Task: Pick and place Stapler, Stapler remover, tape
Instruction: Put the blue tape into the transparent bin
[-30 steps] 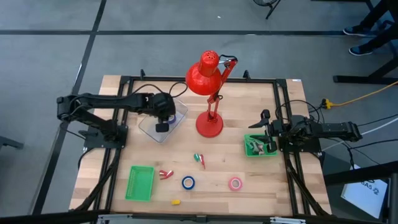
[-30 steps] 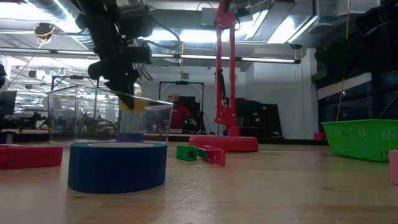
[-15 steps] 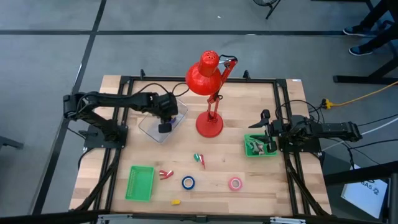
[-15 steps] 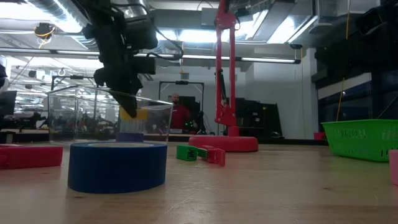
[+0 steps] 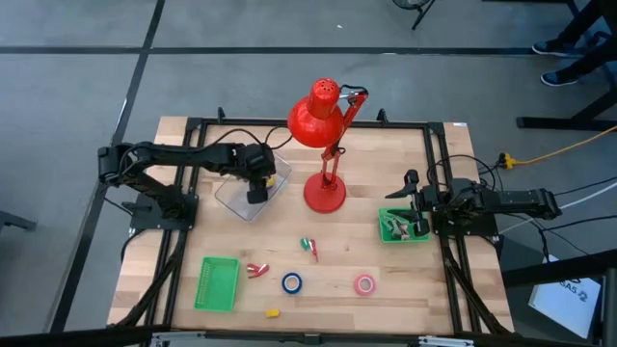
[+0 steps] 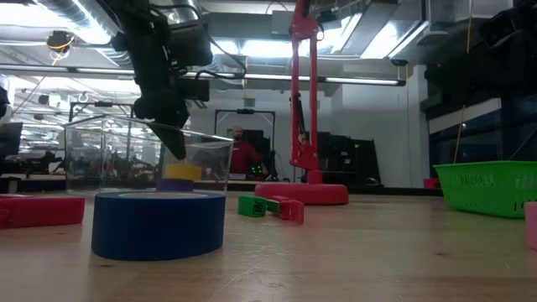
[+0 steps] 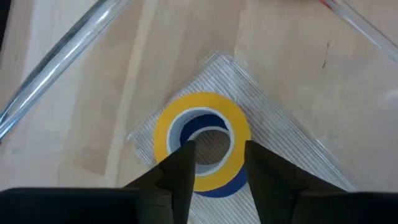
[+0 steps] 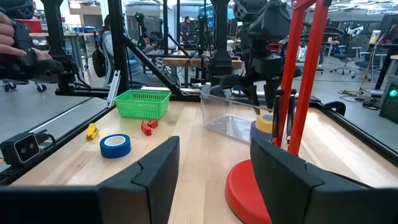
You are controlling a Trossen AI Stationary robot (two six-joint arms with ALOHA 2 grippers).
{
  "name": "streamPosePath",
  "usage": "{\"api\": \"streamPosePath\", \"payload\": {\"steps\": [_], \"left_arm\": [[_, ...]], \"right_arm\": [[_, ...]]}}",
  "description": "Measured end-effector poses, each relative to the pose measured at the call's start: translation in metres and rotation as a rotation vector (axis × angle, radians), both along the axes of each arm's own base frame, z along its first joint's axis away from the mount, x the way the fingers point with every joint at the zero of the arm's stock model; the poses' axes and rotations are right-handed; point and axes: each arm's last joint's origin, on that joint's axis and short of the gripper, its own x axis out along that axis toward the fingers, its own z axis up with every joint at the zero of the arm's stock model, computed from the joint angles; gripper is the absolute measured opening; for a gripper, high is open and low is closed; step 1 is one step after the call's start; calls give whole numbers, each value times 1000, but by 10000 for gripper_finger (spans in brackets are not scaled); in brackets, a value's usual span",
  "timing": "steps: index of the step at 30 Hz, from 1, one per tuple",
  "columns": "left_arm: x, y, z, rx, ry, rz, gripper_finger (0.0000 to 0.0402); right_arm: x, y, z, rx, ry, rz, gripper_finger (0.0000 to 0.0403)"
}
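My left gripper (image 5: pixel 256 194) hangs open inside the clear plastic tray (image 5: pixel 231 196), fingers pointing down just above a yellow tape roll (image 7: pixel 200 144). That roll lies flat on a purple-blue roll (image 6: pixel 179 185) on the tray's floor. In the low view the fingertips (image 6: pixel 178 151) stand apart from the yellow roll (image 6: pixel 181 173). A blue roll (image 5: pixel 291 283) and a pink roll (image 5: pixel 364 284) lie flat on the table near its front edge. A red tool (image 5: pixel 257 270) and a green-and-red tool (image 5: pixel 308 248) lie near the blue roll. My right gripper (image 5: pixel 415 225) waits open over the green basket (image 5: pixel 389 214) at the right.
The red lamp's base (image 5: pixel 325 196) stands mid-table, right of the clear tray, its head (image 5: pixel 315 118) reaching over the far side. A second green basket (image 5: pixel 217 284) sits at the front left, and a small yellow piece (image 5: pixel 273 313) lies near the front edge. People show in the room beyond.
My left gripper has brought the yellow roll down into the clear tray. A second ago the roll hung at the fingertips, well above the purple-blue roll; now it lies on that roll, and the fingertips stand a little above it.
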Motion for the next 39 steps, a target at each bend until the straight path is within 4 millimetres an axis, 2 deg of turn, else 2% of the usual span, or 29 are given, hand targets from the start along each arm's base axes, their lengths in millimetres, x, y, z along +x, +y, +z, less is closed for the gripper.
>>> {"api": "streamPosePath", "payload": {"steps": [9, 21, 31, 39], "left_arm": [[0, -3, 3, -3, -15, 10, 172], [-3, -16, 19, 59, -67, -25, 175], [-5, -38, 48, 163, -98, -84, 171], [-3, -61, 75, 164, -144, -175, 169]], "right_arm": [[0, 0, 0, 0, 0, 0, 199], [0, 0, 0, 0, 0, 0, 199], [0, 0, 0, 0, 0, 0, 199], [0, 0, 0, 0, 0, 0, 199]]}}
